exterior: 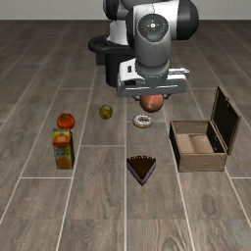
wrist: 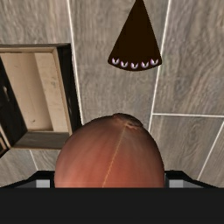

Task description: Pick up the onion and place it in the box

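Exterior view: gripper (exterior: 150, 96) hangs above the wood floor (exterior: 88, 211), jaws clamped on the onion (exterior: 151, 102). The onion is held just over the donut (exterior: 143, 121), to the exterior view's left of the open box (exterior: 199, 162).

Wrist view: onion (wrist: 111, 156) sits between the fingers, with the box (wrist: 35, 92) and a cake slice (wrist: 136, 39) on the floor below.

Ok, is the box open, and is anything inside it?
Open and empty: the box has its lid upright, and the wrist view shows bare wood inside. The onion is in the claw.
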Robot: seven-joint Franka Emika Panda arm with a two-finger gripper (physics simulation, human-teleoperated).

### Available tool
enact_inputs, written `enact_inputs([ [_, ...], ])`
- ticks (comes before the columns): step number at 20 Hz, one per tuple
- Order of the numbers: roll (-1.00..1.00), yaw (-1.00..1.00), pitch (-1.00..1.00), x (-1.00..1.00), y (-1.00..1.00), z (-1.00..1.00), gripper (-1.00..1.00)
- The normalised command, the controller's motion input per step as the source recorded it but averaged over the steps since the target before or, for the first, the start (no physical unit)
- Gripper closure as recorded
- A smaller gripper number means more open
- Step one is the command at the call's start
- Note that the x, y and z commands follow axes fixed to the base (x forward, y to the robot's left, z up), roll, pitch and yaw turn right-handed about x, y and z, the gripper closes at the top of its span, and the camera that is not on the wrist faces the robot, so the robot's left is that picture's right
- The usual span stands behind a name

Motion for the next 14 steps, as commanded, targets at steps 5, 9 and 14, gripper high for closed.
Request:
enact_inputs([
  [5,0.0,0.0,0.0,0.0,1.0,0.0,1.0],
  [9,0.0,0.0,0.0,0.0,1.0,0.0,1.0],
  [14,0.0,0.0,0.0,-0.2,0.8,0.0,1.0],
])
